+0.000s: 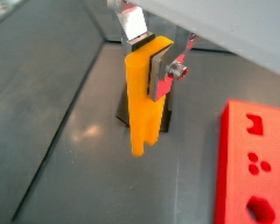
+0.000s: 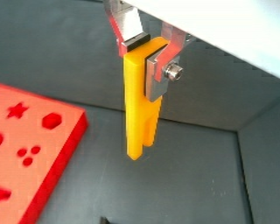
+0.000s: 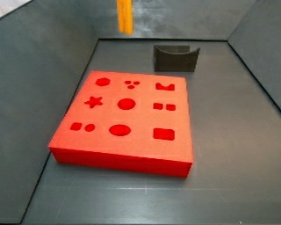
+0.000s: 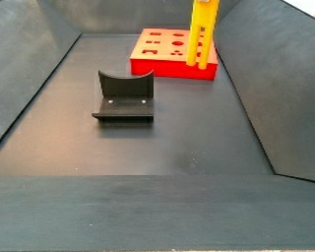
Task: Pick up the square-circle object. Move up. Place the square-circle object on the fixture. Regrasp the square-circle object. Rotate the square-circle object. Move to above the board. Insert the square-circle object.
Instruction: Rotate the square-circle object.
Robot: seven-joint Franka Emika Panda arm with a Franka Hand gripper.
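We are seeing the gripper (image 2: 146, 54) clamping the top of the square-circle object (image 2: 139, 109), which is hanging upright below it, off the floor, at the top of both side views (image 3: 124, 16).

You see the gripper (image 2: 146, 54) with shiny metal jaws high above the floor, clamping the smooth plastic-looking square-circle object (image 2: 139, 105); the board (image 3: 126, 114) looks matt.

The yellow-orange square-circle object (image 2: 137, 105) hangs upright in the gripper (image 2: 145, 54). The dark notched fixture (image 4: 123, 96) sits mid-frame; the red board (image 3: 126, 119) lies flat.
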